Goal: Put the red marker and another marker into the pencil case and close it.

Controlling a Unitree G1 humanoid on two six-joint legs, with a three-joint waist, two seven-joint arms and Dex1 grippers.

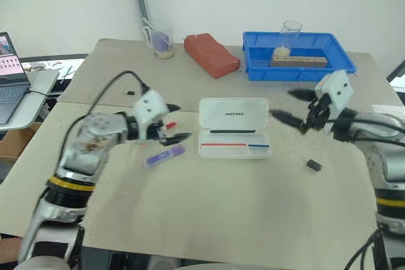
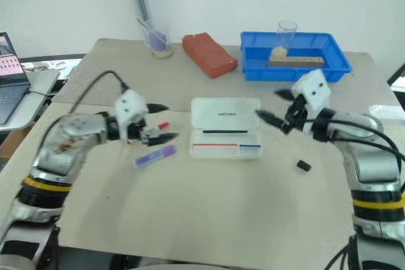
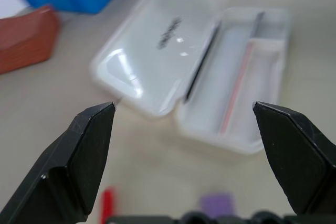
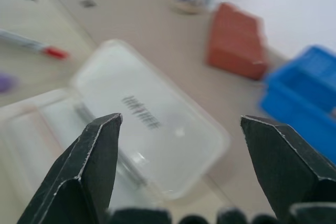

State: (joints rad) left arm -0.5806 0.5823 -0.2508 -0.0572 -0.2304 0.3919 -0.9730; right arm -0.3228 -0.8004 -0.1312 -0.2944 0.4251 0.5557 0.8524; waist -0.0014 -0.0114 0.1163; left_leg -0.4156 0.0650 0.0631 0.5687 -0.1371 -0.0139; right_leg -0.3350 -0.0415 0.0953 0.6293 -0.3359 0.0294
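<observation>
1. The case [image 1: 233, 128] is a flat frosted-white box with rounded corners, lying open in the middle of the table [image 1: 209, 219]. Its lid is folded back flat on the far side and carries small dark lettering.
2. Its tray holds a thin dark pen along the hinge edge, and nearer the front a thin red pen and a thin blue pen end to end.
3. The purple marker [image 1: 163, 155] is short, chunky and translucent lavender. It lies on the table just left of the case, not touching it.
4. The red marker [image 2: 159, 127] lies left of the case, beyond the purple one. The left gripper [image 1: 176, 122] covers most of it, so only a red end shows clearly.
5. The left gripper hangs over the two markers, jaws wide apart and empty.
6. The right gripper [image 1: 292, 107] hangs just right of the case, jaws also wide apart and empty.
7. A small dark object [image 1: 314, 165] lies on the table right of the case; what it is cannot be made out.
</observation>
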